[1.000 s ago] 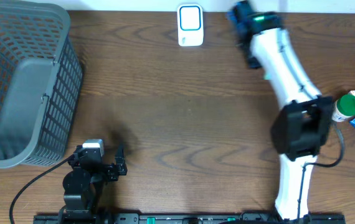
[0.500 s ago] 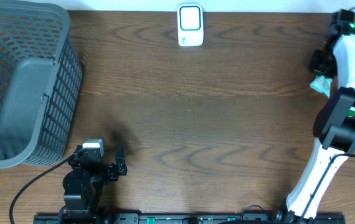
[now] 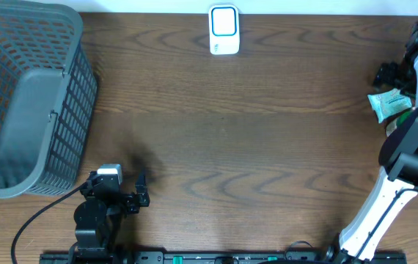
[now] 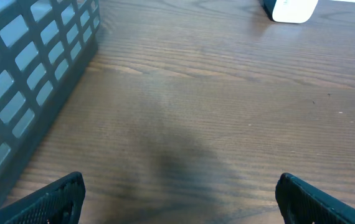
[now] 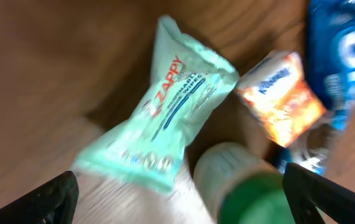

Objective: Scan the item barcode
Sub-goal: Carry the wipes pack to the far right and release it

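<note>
Wide bare table [image 3: 216, 147] lies right of the scanner [image 3: 224, 29]. Far right of it we read "ZAPPY" on the mint pack [image 5: 165, 106], crowded by an orange packet [image 5: 280, 99] and a green-capped bottle [image 5: 246, 186]. Our right gripper [image 5: 193, 199] hangs over the pack, jaws spread, holding nothing. Our left gripper [image 4: 180, 193] sits below-left of the scanner, likewise spread.

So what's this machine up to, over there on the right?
The right gripper hangs open over a small pile of groceries: a pale green wipes packet, an orange packet, a blue pack and a green-capped bottle. It holds nothing. The left gripper sits open and idle near the grey basket. The white scanner stands at the table's far edge.
</note>
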Robot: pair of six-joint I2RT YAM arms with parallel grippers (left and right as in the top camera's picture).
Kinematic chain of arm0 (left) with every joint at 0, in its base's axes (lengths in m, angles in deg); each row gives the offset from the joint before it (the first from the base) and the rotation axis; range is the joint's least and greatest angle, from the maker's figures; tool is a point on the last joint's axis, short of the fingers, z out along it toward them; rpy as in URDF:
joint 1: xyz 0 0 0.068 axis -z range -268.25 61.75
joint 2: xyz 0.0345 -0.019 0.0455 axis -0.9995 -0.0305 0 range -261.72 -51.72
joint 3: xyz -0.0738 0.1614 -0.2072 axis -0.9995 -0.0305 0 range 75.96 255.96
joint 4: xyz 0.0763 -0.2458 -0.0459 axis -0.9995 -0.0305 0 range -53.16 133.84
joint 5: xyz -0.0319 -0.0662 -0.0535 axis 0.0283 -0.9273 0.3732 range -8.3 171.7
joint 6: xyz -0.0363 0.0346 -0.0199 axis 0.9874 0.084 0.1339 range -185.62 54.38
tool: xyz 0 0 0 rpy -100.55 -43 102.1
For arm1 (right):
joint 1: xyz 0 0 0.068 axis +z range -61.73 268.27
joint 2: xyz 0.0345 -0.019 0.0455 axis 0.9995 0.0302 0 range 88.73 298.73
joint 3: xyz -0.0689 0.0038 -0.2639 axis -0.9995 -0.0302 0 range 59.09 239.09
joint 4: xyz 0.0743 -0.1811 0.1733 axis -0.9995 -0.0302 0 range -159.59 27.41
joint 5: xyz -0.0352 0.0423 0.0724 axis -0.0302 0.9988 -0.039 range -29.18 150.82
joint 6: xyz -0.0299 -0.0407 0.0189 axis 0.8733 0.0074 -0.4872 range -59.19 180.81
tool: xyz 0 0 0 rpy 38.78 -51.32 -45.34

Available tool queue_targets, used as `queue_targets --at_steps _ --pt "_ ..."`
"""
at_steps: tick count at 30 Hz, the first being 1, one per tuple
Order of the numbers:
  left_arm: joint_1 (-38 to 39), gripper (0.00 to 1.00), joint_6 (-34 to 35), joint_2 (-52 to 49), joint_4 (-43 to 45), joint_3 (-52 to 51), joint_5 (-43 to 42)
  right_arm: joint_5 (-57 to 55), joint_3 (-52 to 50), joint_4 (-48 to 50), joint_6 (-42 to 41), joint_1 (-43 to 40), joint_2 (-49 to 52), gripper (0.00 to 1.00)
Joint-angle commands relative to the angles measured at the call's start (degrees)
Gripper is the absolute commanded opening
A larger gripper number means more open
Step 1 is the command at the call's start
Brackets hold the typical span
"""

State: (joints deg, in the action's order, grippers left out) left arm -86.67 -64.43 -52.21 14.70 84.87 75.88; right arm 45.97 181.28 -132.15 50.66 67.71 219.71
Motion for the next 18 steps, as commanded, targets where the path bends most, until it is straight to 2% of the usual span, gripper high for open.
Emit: queue_targets --at_steps 1,7,18 --pt "-0.3 0.98 -1.0 0.1 0.0 -0.9 0.4 1.9 0.8 -0.6 -0.5 2.6 -12.3 0.99" --pt "-0.3 0.98 -1.0 0.1 0.0 -0.9 0.4 6.8 0.8 -6.2 -0.5 7.6 -28.2 0.99" --pt "-0.3 0.98 -1.0 0.1 0.0 -0.9 0.4 6.8 0.8 -8.3 -0.5 9.6 -45.4 0.99"
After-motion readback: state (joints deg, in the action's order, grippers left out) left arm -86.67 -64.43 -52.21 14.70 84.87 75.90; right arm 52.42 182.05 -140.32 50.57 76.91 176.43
